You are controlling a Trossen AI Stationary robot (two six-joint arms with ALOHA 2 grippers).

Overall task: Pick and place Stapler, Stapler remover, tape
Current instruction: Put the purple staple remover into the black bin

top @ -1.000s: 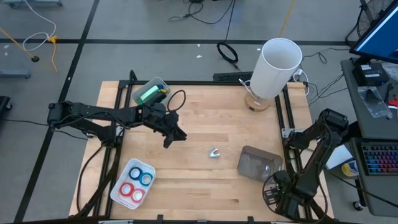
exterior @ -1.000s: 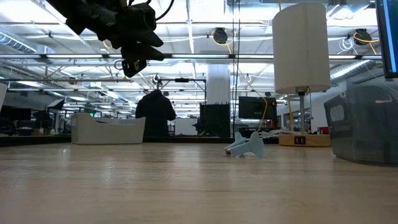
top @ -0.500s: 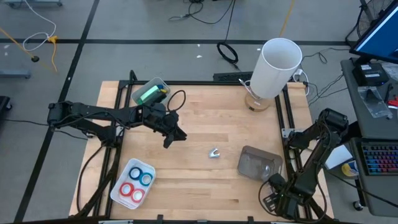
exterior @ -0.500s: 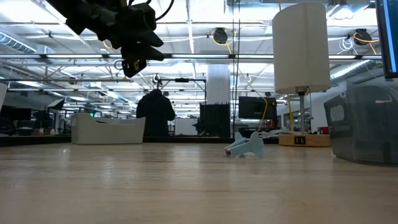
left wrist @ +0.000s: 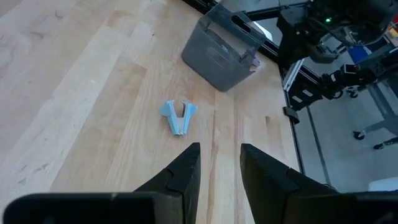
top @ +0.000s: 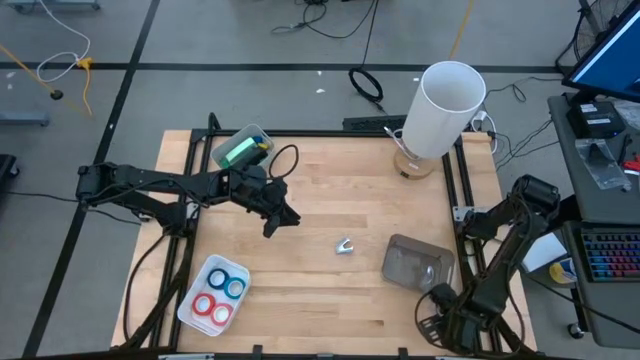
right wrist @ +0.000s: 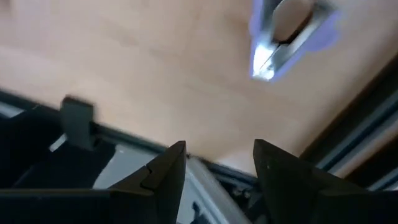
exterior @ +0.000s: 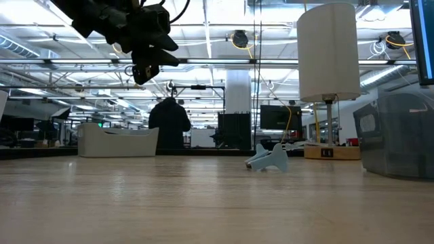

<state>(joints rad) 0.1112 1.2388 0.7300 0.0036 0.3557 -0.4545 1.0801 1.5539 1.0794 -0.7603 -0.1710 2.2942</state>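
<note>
The pale blue stapler remover [top: 344, 246] [exterior: 268, 159] [left wrist: 179, 117] lies on its side on the bare wood at mid-table. Two blue tape rolls [top: 230, 284] and two red ones [top: 212, 308] lie flat in a white tray [top: 186, 310] near the table's near-left corner. A green thing [top: 240, 150] lies in a clear bin at the far-left corner. My left gripper [top: 278, 218] [exterior: 144, 71] [left wrist: 219, 165] hangs open well above the table, left of the remover. My right gripper [top: 437, 325] [right wrist: 214, 168] is open at the near-right edge. No stapler shows plainly.
A grey translucent box [top: 415, 262] [left wrist: 224, 53] [exterior: 400, 135] stands right of the remover. A tall white cylinder on a wooden base [top: 445, 105] [exterior: 329, 51] stands at the far-right corner. A blurred bluish, shiny thing [right wrist: 289, 31] shows beyond my right fingers. Black rails frame the table.
My right arm's wrist has shifted a little toward the table's near edge at the near-right corner. My left arm and the things on the table have kept still.
</note>
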